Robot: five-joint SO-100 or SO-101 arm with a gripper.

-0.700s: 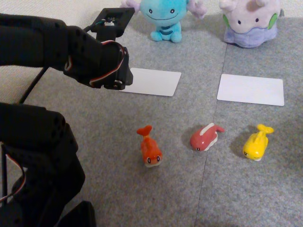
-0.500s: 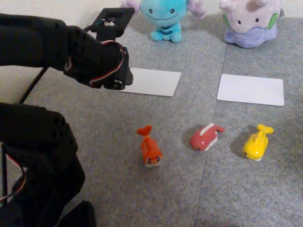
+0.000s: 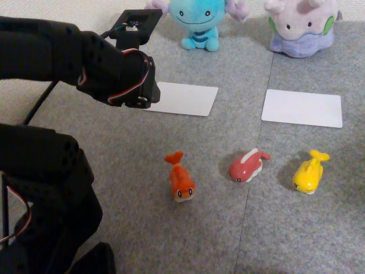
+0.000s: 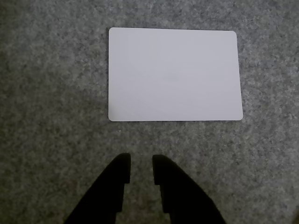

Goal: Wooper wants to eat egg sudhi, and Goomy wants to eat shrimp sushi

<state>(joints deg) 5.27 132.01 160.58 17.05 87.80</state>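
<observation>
Grey carpet tiles point(image 3: 142, 228) cover the whole floor here, and I'll place everything off the pink-red fish figure with the white stripe point(image 3: 248, 164) sitting in the middle of the row. In the fixed view, the small bright orange fish-shaped shrimp sushi point(image 3: 181, 177) is just left of it, long axis running near-to-far, face toward the camera and forked tail up and away. The small yellow fish-shaped egg sudhi point(image 3: 309, 172) is just right of it, lying on a diagonal with its face toward the lower left and its tail toward the upper right. So three fish figures, one of each colour. Two white rounded cards: one point(image 3: 183, 98) beyond and left of the pink-red fish, one point(image 3: 302, 107) beyond and right. Two plushies at the far edge: light blue Wooper plush point(image 3: 199, 21) behind the left card, pale lilac Goomy plush point(image 3: 301, 25) behind the right one. One black robot arm point(image 3: 85, 63) hangs well left of the pink-red fish, by the left card. In the wrist view the black gripper point(image 4: 141, 170) has its jaws a narrow gap apart, holding nothing, just short of the white card's point(image 4: 175, 74) near edge.
</observation>
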